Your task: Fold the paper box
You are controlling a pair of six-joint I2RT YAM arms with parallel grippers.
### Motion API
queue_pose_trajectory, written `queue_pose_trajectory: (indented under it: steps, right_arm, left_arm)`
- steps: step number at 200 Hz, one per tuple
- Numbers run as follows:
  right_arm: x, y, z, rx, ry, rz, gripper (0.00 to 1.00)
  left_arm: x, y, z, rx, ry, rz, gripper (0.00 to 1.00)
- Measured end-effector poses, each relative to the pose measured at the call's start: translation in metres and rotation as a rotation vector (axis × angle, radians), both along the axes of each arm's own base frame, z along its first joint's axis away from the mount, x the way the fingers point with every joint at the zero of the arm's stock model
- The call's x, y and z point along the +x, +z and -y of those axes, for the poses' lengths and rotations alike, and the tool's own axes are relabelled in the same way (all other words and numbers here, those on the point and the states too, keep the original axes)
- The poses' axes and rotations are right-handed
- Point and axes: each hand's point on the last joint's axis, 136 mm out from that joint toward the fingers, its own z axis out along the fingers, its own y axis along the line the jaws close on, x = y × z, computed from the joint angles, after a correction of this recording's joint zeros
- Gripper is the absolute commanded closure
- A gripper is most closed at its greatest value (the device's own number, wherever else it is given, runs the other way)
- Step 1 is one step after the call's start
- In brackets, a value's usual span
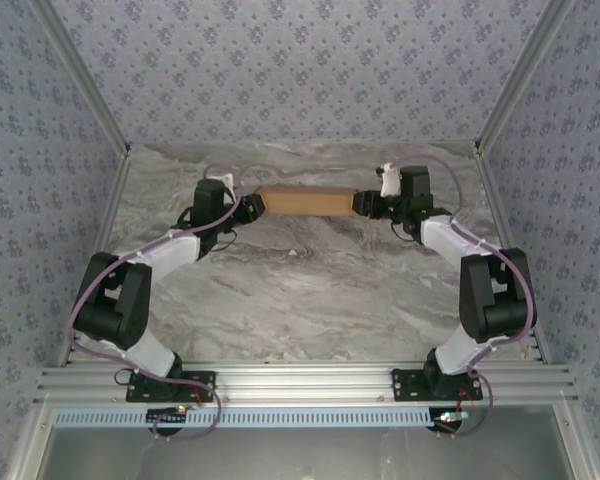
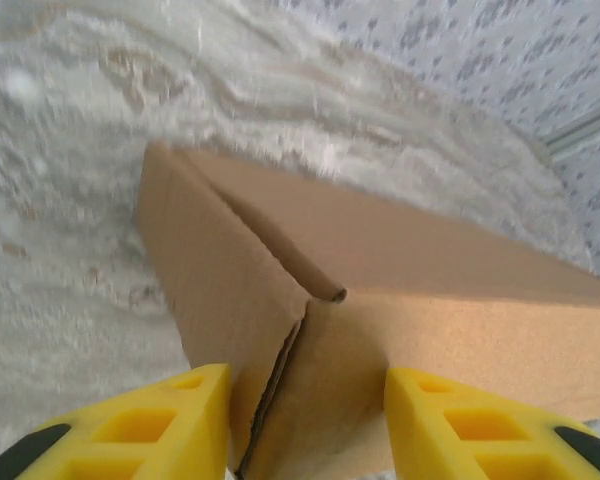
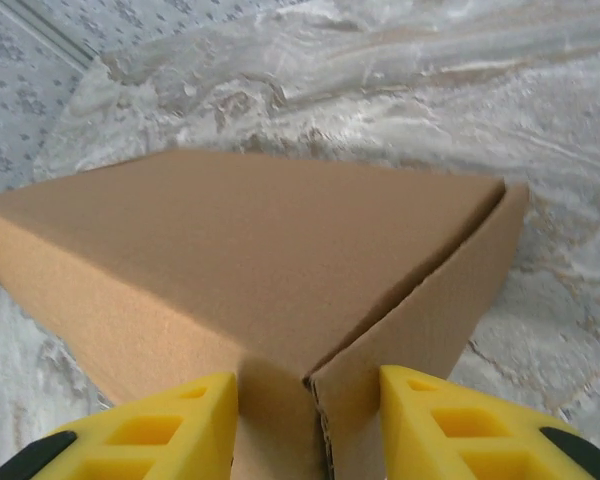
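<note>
The paper box (image 1: pixel 305 201) is a closed, shallow brown cardboard box at the far middle of the table, with one arm at each end. My left gripper (image 1: pixel 250 206) is at its left end. In the left wrist view a box (image 2: pixel 400 260) corner with a seam sits between the yellow fingers (image 2: pixel 170 420), and the gripper (image 2: pixel 308 420) is opening around it. My right gripper (image 1: pixel 363 204) is at the right end. In the right wrist view the gripper (image 3: pixel 308 425) is shut on the box's (image 3: pixel 260 240) near corner, a finger against each face.
The marble-patterned table (image 1: pixel 310 290) stretches from the box to the arm bases. Patterned walls with aluminium posts (image 1: pixel 502 90) close in the back and sides. An aluminium rail (image 1: pixel 300 380) carries both bases along the near edge.
</note>
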Motion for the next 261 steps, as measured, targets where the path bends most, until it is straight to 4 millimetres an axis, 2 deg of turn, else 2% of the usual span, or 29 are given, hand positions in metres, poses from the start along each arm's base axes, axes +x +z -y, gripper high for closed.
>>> queue_pose_trajectory:
  steps: [40, 62, 90, 115, 144, 165, 199, 220, 226, 242, 261]
  right_arm:
    - [-0.027, -0.033, 0.005, -0.047, 0.000, -0.029, 0.56]
    - [-0.035, -0.047, 0.006, -0.073, -0.005, -0.054, 0.55]
    - [-0.048, -0.066, 0.007, -0.105, -0.012, -0.103, 0.47]
    - [-0.059, -0.081, 0.010, -0.142, -0.033, -0.165, 0.38]
    - [-0.063, -0.082, 0.017, -0.168, -0.059, -0.192, 0.32]
    - [-0.060, -0.068, 0.017, -0.169, -0.068, -0.171, 0.31]
    - [-0.047, -0.026, 0.024, -0.191, -0.112, -0.076, 0.29]
    - [-0.049, 0.007, 0.042, -0.256, -0.181, 0.014, 0.25]
    - [-0.050, 0.018, 0.049, -0.279, -0.206, 0.044, 0.18]
    - [-0.054, 0.045, 0.068, -0.331, -0.286, 0.122, 0.11]
    - [-0.061, 0.074, 0.091, -0.388, -0.382, 0.212, 0.06]
  left_arm:
    - [-0.030, -0.040, 0.007, 0.028, -0.037, -0.064, 0.53]
    - [-0.037, -0.059, 0.009, 0.042, -0.045, -0.096, 0.52]
    - [-0.048, -0.085, 0.010, 0.057, -0.054, -0.150, 0.47]
    - [-0.055, -0.092, 0.013, 0.068, -0.068, -0.168, 0.37]
    - [-0.058, -0.091, 0.012, 0.077, -0.074, -0.169, 0.28]
    - [-0.061, -0.078, 0.009, 0.095, -0.078, -0.148, 0.25]
    - [-0.061, -0.042, -0.006, 0.144, -0.058, -0.069, 0.22]
    - [-0.057, -0.009, -0.030, 0.200, 0.010, 0.021, 0.19]
    - [-0.056, 0.001, -0.037, 0.217, 0.034, 0.052, 0.18]
    - [-0.055, 0.031, -0.057, 0.267, 0.105, 0.155, 0.14]
    - [-0.061, 0.049, -0.080, 0.326, 0.190, 0.237, 0.06]
